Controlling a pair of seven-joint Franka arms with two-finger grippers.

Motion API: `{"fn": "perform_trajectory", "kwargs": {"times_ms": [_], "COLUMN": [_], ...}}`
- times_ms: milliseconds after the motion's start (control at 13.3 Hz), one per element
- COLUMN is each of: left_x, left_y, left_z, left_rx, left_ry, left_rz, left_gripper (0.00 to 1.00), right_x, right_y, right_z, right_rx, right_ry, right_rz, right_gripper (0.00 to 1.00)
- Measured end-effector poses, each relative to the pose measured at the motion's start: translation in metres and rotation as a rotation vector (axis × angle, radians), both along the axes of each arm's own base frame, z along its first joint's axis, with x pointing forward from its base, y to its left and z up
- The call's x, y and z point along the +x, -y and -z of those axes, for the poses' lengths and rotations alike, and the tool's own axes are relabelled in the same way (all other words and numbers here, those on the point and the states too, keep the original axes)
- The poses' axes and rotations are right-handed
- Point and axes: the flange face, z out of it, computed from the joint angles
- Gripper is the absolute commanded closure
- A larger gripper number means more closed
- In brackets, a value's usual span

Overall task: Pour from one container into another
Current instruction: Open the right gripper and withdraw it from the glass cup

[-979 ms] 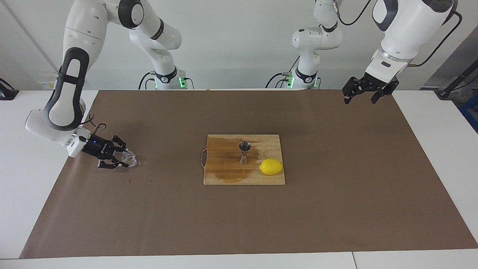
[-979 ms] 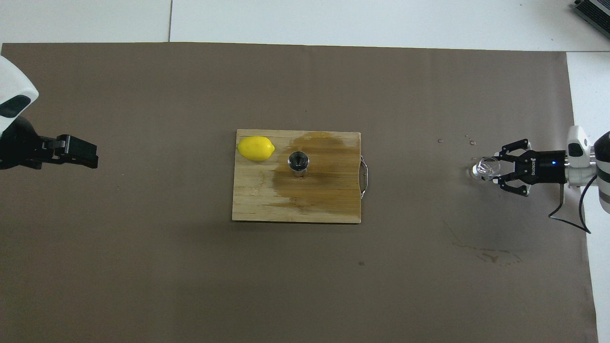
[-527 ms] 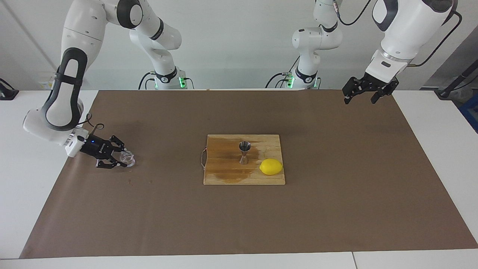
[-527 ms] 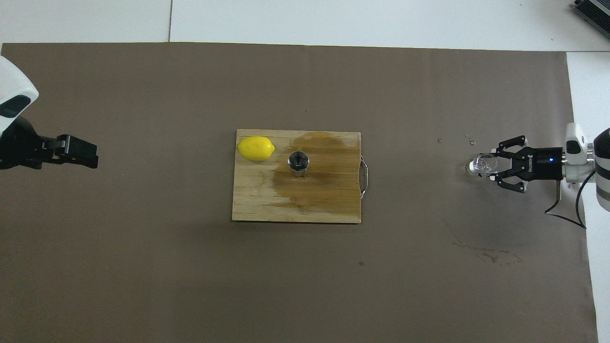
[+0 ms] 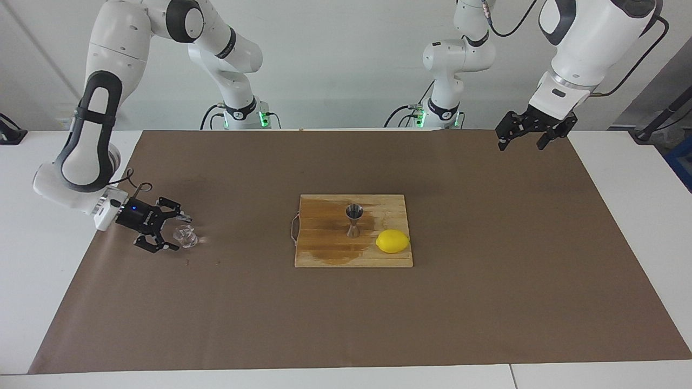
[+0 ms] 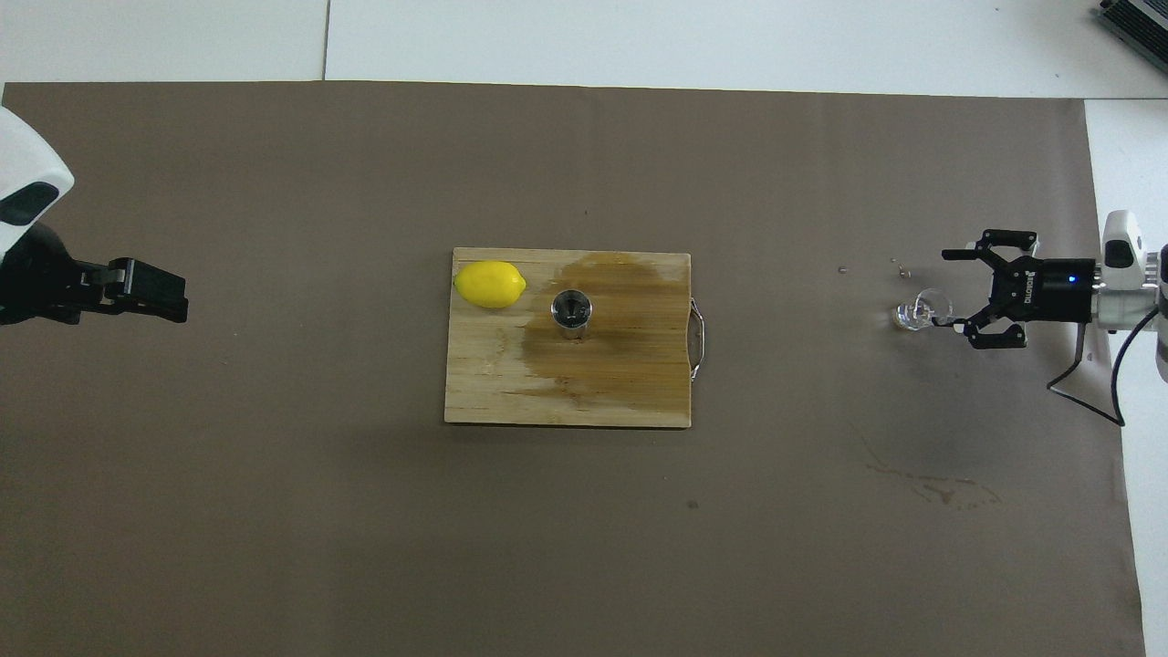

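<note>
The small clear glass vessel (image 5: 187, 236) stands on the brown paper near the right arm's end of the table; it also shows in the overhead view (image 6: 922, 311). My right gripper (image 5: 179, 233) is low beside it with its fingers spread wide and holds nothing; one fingertip is close to the glass. It shows in the overhead view too (image 6: 956, 291). The steel jigger (image 5: 353, 220) stands upright on the wooden board (image 5: 324, 256), beside the lemon (image 5: 392, 241). My left gripper (image 5: 523, 141) waits in the air, open and empty, over the left arm's end of the paper.
The board (image 6: 493, 392) has a dark wet patch around the jigger (image 6: 571, 310); the lemon (image 6: 490, 284) lies on its corner toward the left arm. Small droplets (image 6: 902, 270) and a dried spill mark (image 6: 940, 491) lie on the paper near the glass.
My right gripper has let go of the glass, spread its fingers wide and drawn back toward the table's end. The glass stays on the paper. The left arm has not moved.
</note>
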Motion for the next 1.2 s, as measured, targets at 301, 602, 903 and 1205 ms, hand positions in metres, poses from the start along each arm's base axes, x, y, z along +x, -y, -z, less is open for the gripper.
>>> {"fn": "perform_trajectory", "kwargs": {"times_ms": [301,602,903,1205], "left_x": [0.000,0.000,0.000,0.000], "left_y": [0.000,0.000,0.000,0.000], "left_z": [0.000,0.000,0.000,0.000], "left_rx": [0.000,0.000,0.000,0.000], "left_ry": [0.000,0.000,0.000,0.000], "left_rz": [0.000,0.000,0.000,0.000], "left_gripper": [0.00,0.00,0.00,0.00], "right_x": [0.017,0.024,0.028,0.013], "right_y": [-0.026,-0.058,-0.088,-0.108], "right_z": [-0.078,-0.129,-0.149,-0.193], "right_rx": [-0.082,-0.211,-0.510,-0.542], "right_ry": [-0.105,-0.289,-0.361,-0.450], "right_rz": [0.231,0.557,0.821,1.118], "right_gripper": [0.00,0.00,0.00,0.00]}}
